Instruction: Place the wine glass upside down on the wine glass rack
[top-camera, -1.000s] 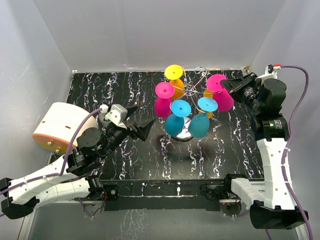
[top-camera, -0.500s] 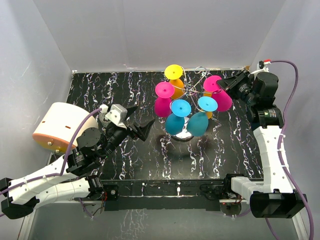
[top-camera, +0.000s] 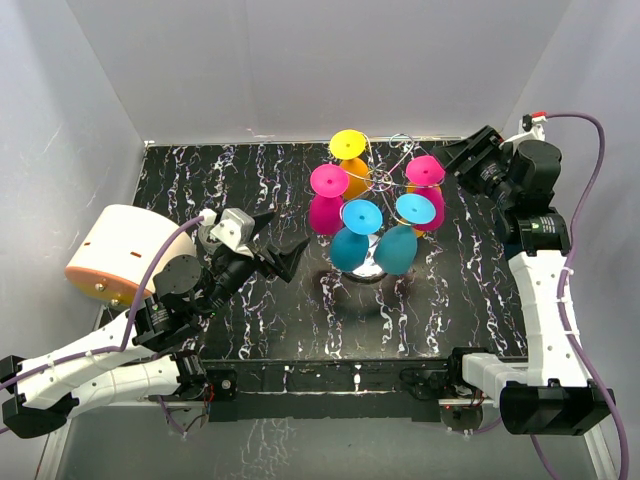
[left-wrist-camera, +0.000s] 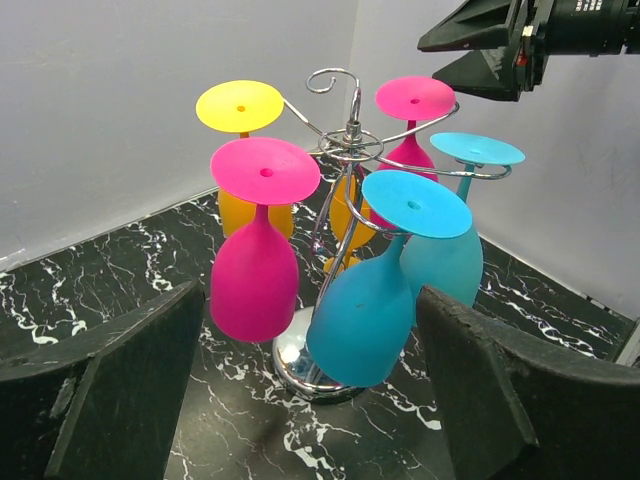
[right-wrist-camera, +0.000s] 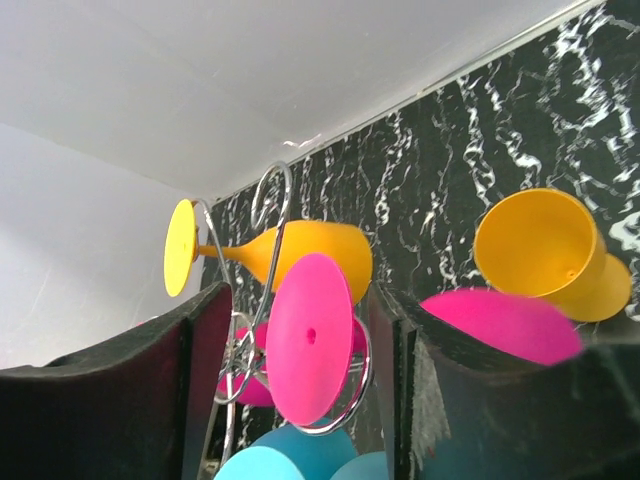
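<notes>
Where the black, white-veined bench (top-camera: 290, 330) ends at the left, a rounded cream object (top-camera: 112, 248) with an orange underside sits close beside the left arm. Next to it the left end effector (top-camera: 290, 230) hangs above the bench with its two dark fingers spread wide and nothing between them. It points toward the wine glass rack (top-camera: 381, 181) and is well clear of it.

The rack stands right of centre on its shiny round base, with wire arms curling out from the central post. Several glasses hang from those arms with their bowls down and their flat feet up. At the left is a magenta glass (top-camera: 328, 181), and behind it an orange glass with a yellow foot (top-camera: 348, 145). Two blue glasses (top-camera: 359, 216) hang at the front, side by side. The right wrist view shows a second orange glass (right-wrist-camera: 548, 255) further in.

On the rack's right side hangs the wine glass (top-camera: 425, 172), which is magenta. It is upside down, with its foot caught in a wire loop and its bowl below.

Just to its right is the right end effector (top-camera: 456, 165), near the back right corner. Its jaws are parted and hold nothing. In the right wrist view the magenta foot stands in the gap between the fingers (right-wrist-camera: 150, 390) and touches neither one.
</notes>
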